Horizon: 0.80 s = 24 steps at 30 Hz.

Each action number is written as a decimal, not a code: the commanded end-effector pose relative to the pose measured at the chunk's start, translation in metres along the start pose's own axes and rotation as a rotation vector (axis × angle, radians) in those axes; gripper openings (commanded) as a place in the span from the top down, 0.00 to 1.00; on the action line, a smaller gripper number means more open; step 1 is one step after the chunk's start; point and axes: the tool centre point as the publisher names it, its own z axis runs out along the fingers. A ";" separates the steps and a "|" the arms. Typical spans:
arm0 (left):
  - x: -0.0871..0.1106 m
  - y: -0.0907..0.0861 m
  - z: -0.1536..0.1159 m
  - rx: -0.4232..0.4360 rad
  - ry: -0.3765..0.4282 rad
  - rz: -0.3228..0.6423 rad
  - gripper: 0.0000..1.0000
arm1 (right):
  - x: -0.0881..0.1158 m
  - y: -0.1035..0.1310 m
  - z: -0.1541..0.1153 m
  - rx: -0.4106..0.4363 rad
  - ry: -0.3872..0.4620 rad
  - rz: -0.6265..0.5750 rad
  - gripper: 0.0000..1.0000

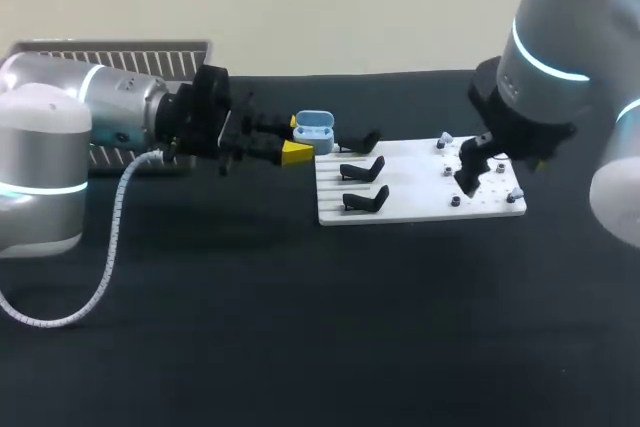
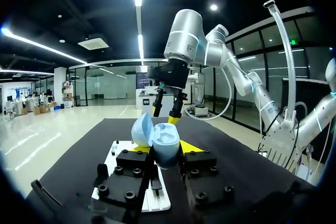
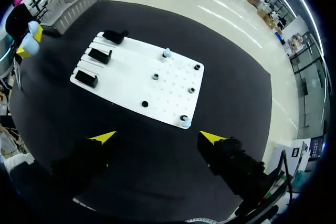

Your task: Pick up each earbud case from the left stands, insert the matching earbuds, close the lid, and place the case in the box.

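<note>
Head view: the left gripper (image 1: pixel 298 143) is clamping the pale blue case (image 1: pixel 316 128), lid open, just beside the left edge of the white board (image 1: pixel 420 209), near three black stands (image 1: pixel 362 169). The right gripper (image 1: pixel 470 173) is hanging over the board's right part, its yellow tips mostly hidden

Left wrist view: the case is sitting between the fingers, covering most of both tips

Right wrist view: the right fingers are standing wide apart, holding nothing. Small pale pieces (image 3: pixel 166 52) on the board are too small to identify

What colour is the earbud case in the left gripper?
Light blue; the earbud case shows best in the left wrist view, lid open.
</note>
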 end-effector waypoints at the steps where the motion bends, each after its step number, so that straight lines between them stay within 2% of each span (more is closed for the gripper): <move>1: 0.001 -0.001 0.000 -0.004 -0.002 0.003 1.00 | 0.003 -0.010 0.012 -0.035 0.016 0.000 0.00; 8: 0.001 -0.001 0.000 -0.004 -0.002 0.003 1.00 | 0.012 -0.020 0.031 -0.045 0.044 -0.003 0.00; 10: 0.001 -0.001 0.000 -0.004 -0.002 0.003 1.00 | 0.013 -0.023 0.037 -0.041 0.046 -0.004 0.07; 12: 0.001 -0.001 0.000 -0.004 -0.002 0.003 1.00 | 0.014 -0.026 0.041 -0.031 0.043 -0.003 0.19; 16: 0.001 -0.001 0.000 -0.004 -0.002 0.003 1.00 | 0.014 -0.031 0.048 -0.003 0.021 0.002 0.24; 18: 0.001 -0.001 0.000 -0.004 -0.002 0.003 1.00 | 0.013 -0.032 0.051 0.009 0.012 0.004 0.42; 21: 0.001 -0.001 0.000 -0.004 -0.002 0.003 1.00 | 0.011 -0.036 0.056 0.028 0.005 0.004 0.50; 24: 0.001 -0.001 0.000 -0.004 -0.002 0.003 1.00 | 0.009 -0.038 0.060 0.046 0.001 0.005 0.54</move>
